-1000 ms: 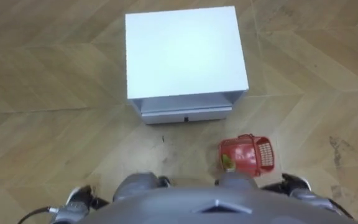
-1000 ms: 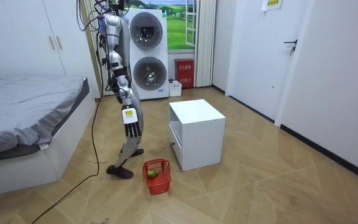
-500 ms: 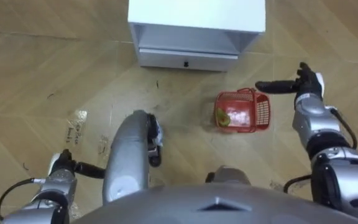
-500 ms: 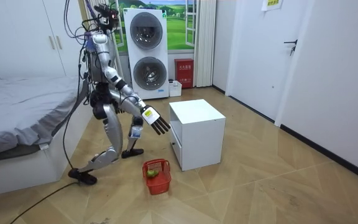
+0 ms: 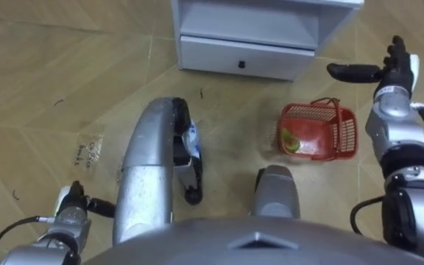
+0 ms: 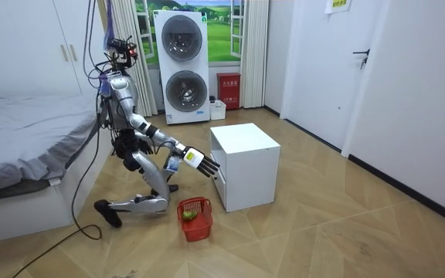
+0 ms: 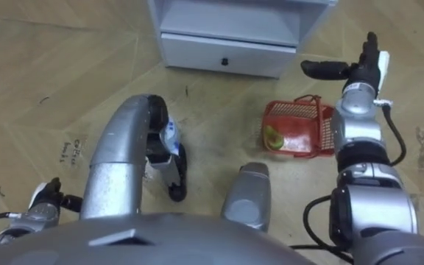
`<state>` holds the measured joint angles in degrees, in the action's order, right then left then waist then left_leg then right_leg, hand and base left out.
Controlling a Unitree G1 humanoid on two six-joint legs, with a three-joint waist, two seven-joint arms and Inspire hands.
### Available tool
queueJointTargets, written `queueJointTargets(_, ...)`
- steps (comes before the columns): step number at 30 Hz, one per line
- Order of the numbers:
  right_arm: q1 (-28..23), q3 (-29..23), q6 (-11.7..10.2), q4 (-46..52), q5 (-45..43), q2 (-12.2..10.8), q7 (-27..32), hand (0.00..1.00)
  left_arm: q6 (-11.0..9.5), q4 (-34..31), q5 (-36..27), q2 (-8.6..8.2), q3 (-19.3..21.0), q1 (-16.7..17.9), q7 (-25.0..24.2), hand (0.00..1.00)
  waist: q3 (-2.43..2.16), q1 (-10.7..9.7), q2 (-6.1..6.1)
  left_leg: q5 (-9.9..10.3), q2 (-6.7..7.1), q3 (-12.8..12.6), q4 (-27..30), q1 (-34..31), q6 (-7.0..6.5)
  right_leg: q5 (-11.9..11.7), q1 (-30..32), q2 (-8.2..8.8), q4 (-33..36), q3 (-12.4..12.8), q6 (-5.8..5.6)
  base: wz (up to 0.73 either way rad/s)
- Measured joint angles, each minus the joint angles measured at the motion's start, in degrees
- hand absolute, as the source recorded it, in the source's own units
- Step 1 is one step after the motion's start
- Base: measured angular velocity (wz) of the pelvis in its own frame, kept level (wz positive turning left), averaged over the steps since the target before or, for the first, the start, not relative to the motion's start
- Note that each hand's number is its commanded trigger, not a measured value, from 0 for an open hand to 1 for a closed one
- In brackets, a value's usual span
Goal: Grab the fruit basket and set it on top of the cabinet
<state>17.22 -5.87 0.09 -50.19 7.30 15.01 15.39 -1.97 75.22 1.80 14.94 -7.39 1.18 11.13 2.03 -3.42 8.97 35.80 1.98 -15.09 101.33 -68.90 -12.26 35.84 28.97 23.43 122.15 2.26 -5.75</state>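
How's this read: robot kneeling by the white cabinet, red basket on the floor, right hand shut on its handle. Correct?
Not quite. The right hand is not shut on the handle: it is open, fingers straight, held in the air apart from the basket, as the left eye view shows. The rest holds.

Red lattice basket (image 5: 344,134) (yellow-green fruit (image 5: 288,142) inside), white cabinet (image 5: 249,60), herringbone wood floor (image 5: 50,88).

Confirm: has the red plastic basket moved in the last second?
No. In the room view the red plastic basket lies on the same floor spot, just off the white box cabinet.
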Motion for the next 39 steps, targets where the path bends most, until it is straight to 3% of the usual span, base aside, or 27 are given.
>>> queueJointTargets(3, 0.0, 0.0, 0.0, 0.0, 0.0, 0.4, 0.0, 0.00, -0.2, 0.0, 0.0, -0.17, -2.1, 1.8, -0.1, 0.00, 0.09, -1.0, 1.00, 0.0, -0.14, 0.1, 0.8, -0.5, 0.80, 0.4, 0.1, 0.33, 1.7, -0.1, -0.14, 0.08)
queueJointTargets(7, -0.2, 0.0, 0.0, 0.0, 0.0, 0.7, 0.0, 0.00, -0.5, 0.1, 0.0, -0.44, -3.0, 2.6, -0.4, 0.00, 0.10, -1.0, 1.00, 0.2, -0.25, 0.1, 1.7, -0.5, 2.25, 0.8, 0.0, 0.31, 3.0, 0.3, 0.20, 0.00)
queueJointTargets(11, -0.3, 1.3, -0.1, -2.4, 0.6, 1.0, -0.3, 0.00, -1.0, 0.2, 0.1, -0.40, -4.3, 3.3, -0.6, 0.00, 0.13, -0.7, 0.66, 0.9, -0.86, 0.0, 2.8, -0.7, 3.89, 1.4, 0.4, -0.78, 4.9, 1.7, 0.50, -0.03)
queueJointTargets(16, -0.3, 3.4, -0.1, -3.8, 1.2, 2.6, -1.9, 0.00, -0.8, 0.4, 0.0, -0.40, -6.9, 4.2, -0.8, 0.00, 0.08, -0.8, -0.01, 1.1, -1.23, 0.1, 6.5, -3.7, 6.70, 3.8, 1.2, -1.02, 10.9, 3.0, 1.78, 0.00)
queueJointTargets(18, 0.3, 3.5, -0.1, -4.0, 1.3, 3.8, -2.0, 0.00, -0.6, 0.3, 0.0, -1.62, -7.2, 4.0, -1.4, 0.00, 0.87, -0.5, -1.51, 1.2, -1.51, 1.8, 8.1, -5.5, 8.41, 4.4, 1.7, -2.90, 13.0, 3.3, 2.26, -0.15)
queueJointTargets(20, 0.5, 4.0, -0.1, -4.1, 1.8, 4.0, -2.0, 0.00, -0.8, 0.2, 0.0, -2.08, -7.5, 4.0, -2.9, 0.00, 0.66, -0.4, -2.17, 0.2, -1.21, 2.2, 7.2, -6.7, 10.34, 4.6, 4.1, -3.31, 14.2, 4.6, 2.32, -0.15)
queueJointTargets(23, 0.5, 4.7, -0.1, -4.4, 2.8, 4.2, -2.4, 0.00, -0.8, 0.2, 0.0, -2.04, -7.4, 4.0, -4.2, 0.00, 0.59, -0.9, -2.24, -0.4, -1.19, 2.7, 6.5, -6.8, 11.46, 4.7, 4.8, -3.89, 14.6, 4.7, 2.24, 0.00)
queueJointTargets(26, 0.8, 4.9, -0.1, -5.6, 3.4, 4.9, -3.2, 0.00, -1.0, 0.2, -0.4, -2.05, -7.7, 3.8, -5.8, 0.00, 0.27, -0.9, -2.71, -0.5, -1.28, 3.2, 6.4, -6.8, 11.70, 4.8, 4.8, -4.34, 14.7, 4.6, 2.01, -0.02)
queueJointTargets(33, 1.0, 7.3, -0.1, -8.8, 4.2, 5.2, -4.8, 0.00, -0.9, 0.3, -4.1, -2.05, -8.6, 2.4, -6.9, 0.00, 0.37, -0.1, -3.07, -0.5, -1.36, 3.1, 6.4, -6.9, 11.72, 4.8, 5.6, -4.30, 15.0, 5.2, 1.96, -0.01)
queueJointTargets(39, 1.3, 7.5, -0.1, -10.4, 4.2, 5.3, -5.6, 0.00, -0.7, 0.4, -5.2, -2.05, -8.6, 1.4, -7.6, 0.00, 0.51, 1.0, -4.86, -0.6, -1.47, 2.8, 6.3, -8.2, 12.02, 4.9, 7.3, -4.29, 15.7, 5.9, 2.15, -0.01)
